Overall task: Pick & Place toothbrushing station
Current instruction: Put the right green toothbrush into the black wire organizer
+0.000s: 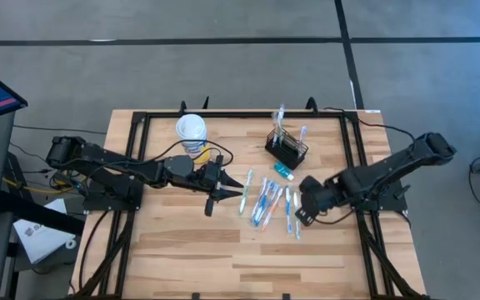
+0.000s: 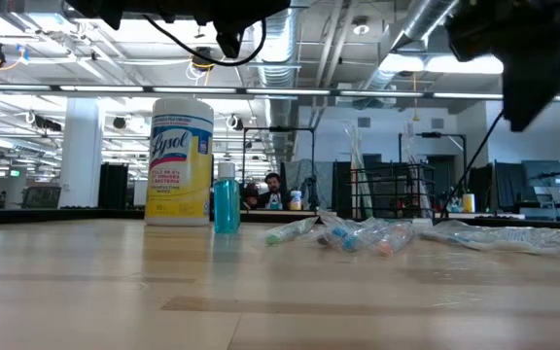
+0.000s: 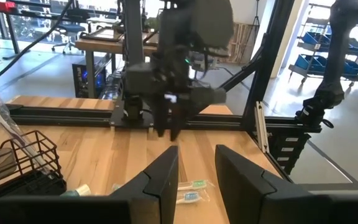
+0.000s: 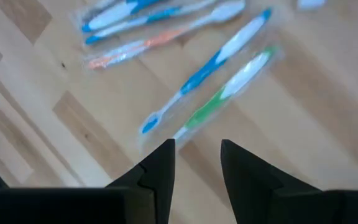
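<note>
The toothbrushing station (image 1: 287,149) is a black wire-mesh caddy standing at the far middle of the table, with toothbrushes upright in it; the left wrist view shows its corner (image 3: 27,163). Several wrapped toothbrushes (image 1: 267,200) lie flat on the wood in front of it. My right gripper (image 1: 302,214) hangs open, pointing steeply down, just above the rightmost brushes: a green one (image 4: 229,93) and a blue one (image 4: 211,67) lie beyond its fingertips (image 4: 197,155). My left gripper (image 1: 223,188) is open and level, left of the brushes, holding nothing (image 3: 196,168).
A yellow, white-lidded wipes canister (image 1: 192,131) stands at the far left, with a small blue bottle (image 2: 227,205) beside it. A small teal object (image 1: 283,171) lies just in front of the caddy. A black frame (image 1: 140,150) borders the table. Bare wood (image 1: 223,258) lies toward the near edge.
</note>
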Available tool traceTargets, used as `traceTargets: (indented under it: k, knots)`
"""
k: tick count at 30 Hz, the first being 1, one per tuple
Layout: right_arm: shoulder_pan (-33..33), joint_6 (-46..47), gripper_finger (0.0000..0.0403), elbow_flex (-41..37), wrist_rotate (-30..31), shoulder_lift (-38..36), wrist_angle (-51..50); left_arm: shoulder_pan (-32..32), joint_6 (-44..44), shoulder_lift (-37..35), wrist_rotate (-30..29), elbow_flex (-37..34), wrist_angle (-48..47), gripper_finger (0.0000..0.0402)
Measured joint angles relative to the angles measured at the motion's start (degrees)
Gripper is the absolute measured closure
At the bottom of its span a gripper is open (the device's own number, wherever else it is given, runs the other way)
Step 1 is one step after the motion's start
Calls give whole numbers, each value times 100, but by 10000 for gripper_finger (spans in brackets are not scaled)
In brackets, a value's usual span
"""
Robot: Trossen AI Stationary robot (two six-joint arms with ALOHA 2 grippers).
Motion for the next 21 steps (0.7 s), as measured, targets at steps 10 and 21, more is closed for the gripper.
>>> traceTargets:
  k: [10,21]
  knots:
    - [657,1335,283,-947,44,0,1318,1,0,0,0,0,0,300]
    - [761,1973,284,-1497,46,99,2188,1,9,0,0,0,-25,300]
